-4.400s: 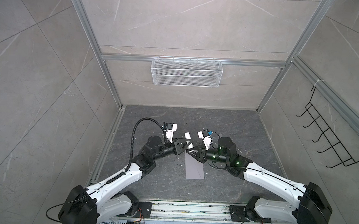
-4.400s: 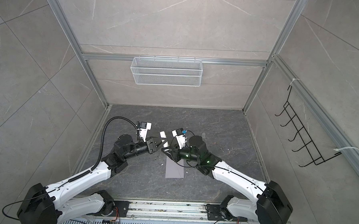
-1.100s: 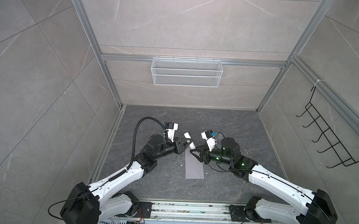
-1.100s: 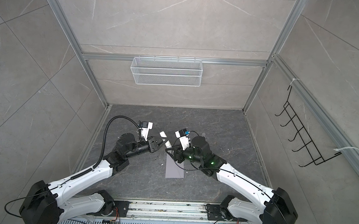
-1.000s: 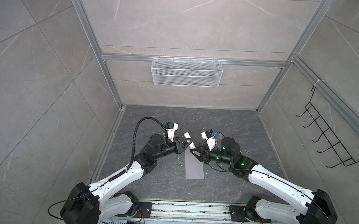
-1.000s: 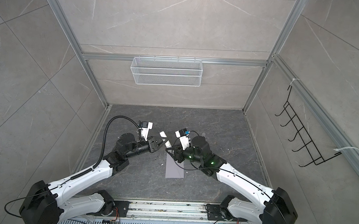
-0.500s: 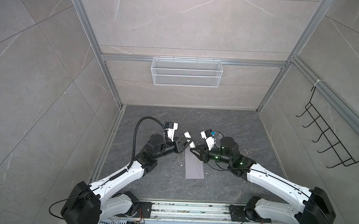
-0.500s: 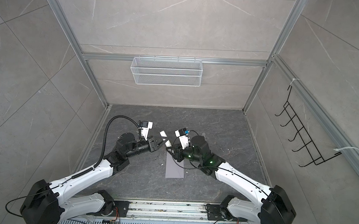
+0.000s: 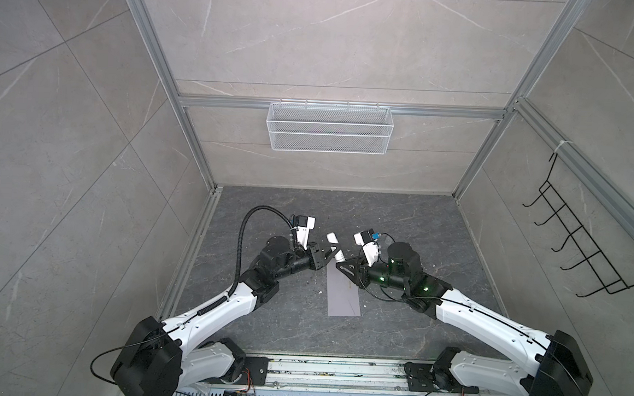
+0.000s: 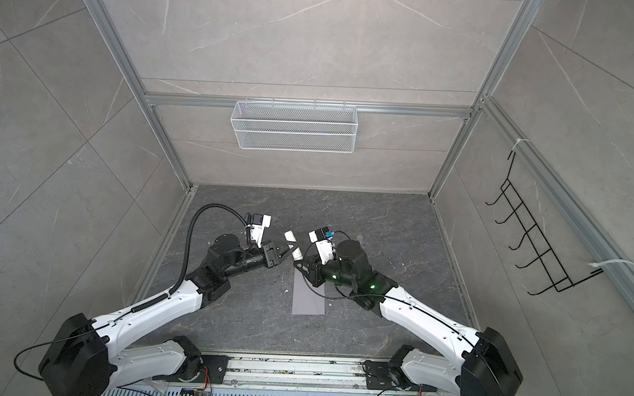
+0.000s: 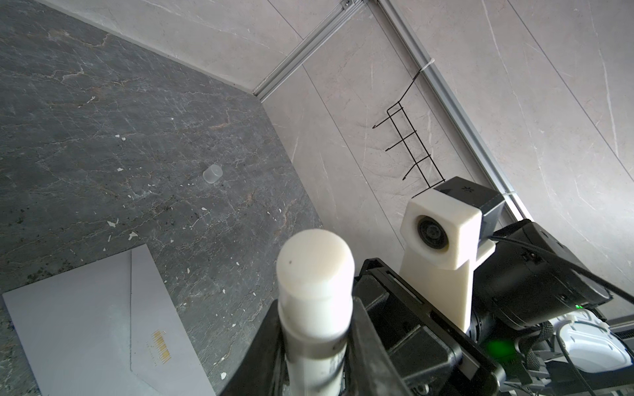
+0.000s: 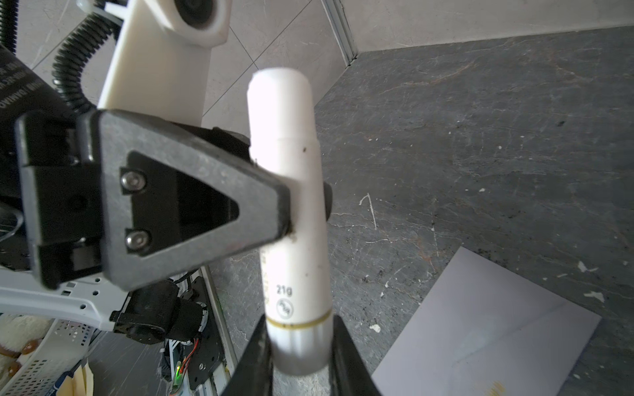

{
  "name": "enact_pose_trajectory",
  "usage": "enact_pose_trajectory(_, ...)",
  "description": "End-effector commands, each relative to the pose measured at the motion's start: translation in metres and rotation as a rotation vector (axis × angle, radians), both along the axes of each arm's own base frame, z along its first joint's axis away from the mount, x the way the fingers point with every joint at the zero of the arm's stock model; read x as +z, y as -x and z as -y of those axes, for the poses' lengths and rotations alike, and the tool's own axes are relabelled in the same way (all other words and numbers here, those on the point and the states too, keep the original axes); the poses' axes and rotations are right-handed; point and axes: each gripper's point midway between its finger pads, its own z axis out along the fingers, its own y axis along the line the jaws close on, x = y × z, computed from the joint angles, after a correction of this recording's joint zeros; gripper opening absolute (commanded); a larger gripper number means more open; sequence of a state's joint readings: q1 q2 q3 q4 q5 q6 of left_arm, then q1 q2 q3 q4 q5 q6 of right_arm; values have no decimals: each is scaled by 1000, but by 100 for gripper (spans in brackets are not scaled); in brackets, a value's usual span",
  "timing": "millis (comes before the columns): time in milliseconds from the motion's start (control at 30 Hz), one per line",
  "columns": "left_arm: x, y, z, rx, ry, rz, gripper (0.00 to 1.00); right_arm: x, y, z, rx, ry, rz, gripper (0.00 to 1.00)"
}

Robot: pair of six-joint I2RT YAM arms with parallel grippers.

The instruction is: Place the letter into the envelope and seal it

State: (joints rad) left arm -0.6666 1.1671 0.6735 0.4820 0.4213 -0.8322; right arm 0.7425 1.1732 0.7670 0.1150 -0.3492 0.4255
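Above the table [image 9: 292, 220], just toward 12 o'clock from the envelope [image 9: 342, 299], we find both arms meeting on a white glue stick [image 9: 332, 238] held in the air. The left gripper [image 9: 333, 250] is clamped across the stick's barrel. The right gripper [image 12: 300, 363] has its fingers pressed on either side of the banded base, as the right wrist view shows.

The stick's small clear cap [image 11: 212, 174] lies on the table, well apart from the envelope. The stick's soft white end is bare.

The envelope lies flat near the table's middle in both top views [image 10: 308, 298], at 6 o'clock from the two grippers. Its orange mark faces up and its pointed flap looks folded down. We see no letter in any view; we judge it is already inside, though we cannot confirm that.

So we take the sealing step to be in hand. Next we expect the left gripper to hold the barrel steady while the right turns the base. Whether that feeds glue out or winds it back, we cannot tell. Any gluing then needs the bare end brought down toward 6 o'clock onto the flap.
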Motion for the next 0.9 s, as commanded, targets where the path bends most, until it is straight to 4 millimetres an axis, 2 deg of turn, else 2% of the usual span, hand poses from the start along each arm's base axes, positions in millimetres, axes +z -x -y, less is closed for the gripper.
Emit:
enact_pose_trajectory(0,21,-1,2,-10,36,64,0,11,-20,12,-120,27,33,0)
enact_pose_trajectory(400,4,-7,4,1,3,34,0,13,-37,35,-318,167,88,0)
enact_pose_trajectory(667,-2,-11,8,0,-5,21,0,22,-39,44,-511,448,237,0)
enact_pose_trajectory(867,-2,-12,7,5,-5,20,0,31,-39,43,-643,639,356,0)
